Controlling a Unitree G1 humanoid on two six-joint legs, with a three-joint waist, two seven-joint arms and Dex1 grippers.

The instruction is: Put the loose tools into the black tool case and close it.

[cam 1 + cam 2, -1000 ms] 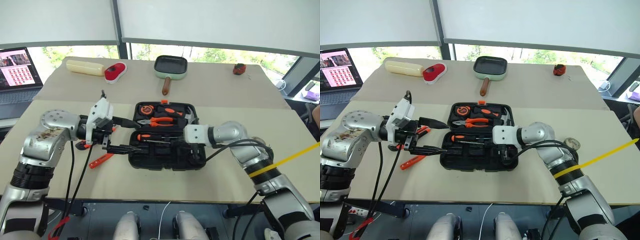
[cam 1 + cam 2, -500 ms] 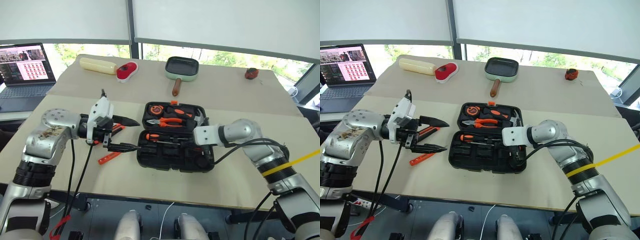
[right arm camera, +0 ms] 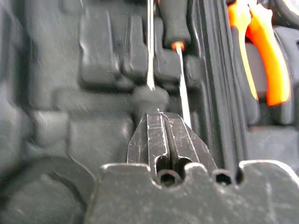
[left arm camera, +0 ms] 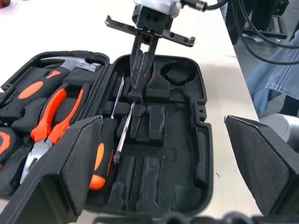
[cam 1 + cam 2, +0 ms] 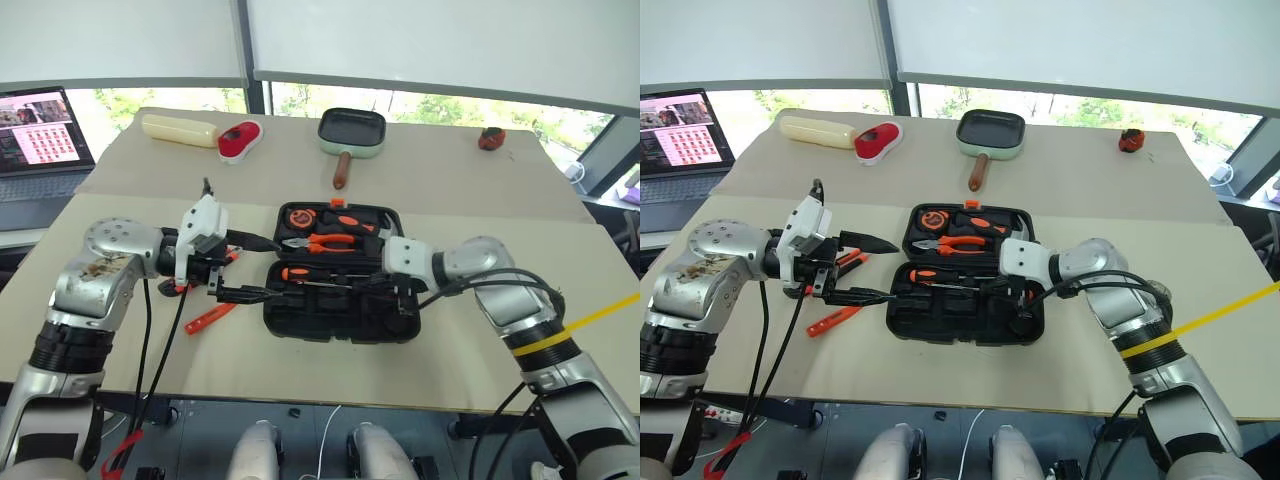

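Lettering: none legible. Left tool (image 5: 262, 268) released; right tool (image 4: 141, 79) clenched, over black tool case (image 5: 340, 320).

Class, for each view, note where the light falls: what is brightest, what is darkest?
Left eye view: daylight comes through the windows behind the table, below the blinds. Left wrist view: the table glares pale beside the black tool case. Right wrist view: the case's recesses lie dark around the right gripper, jaws shut.
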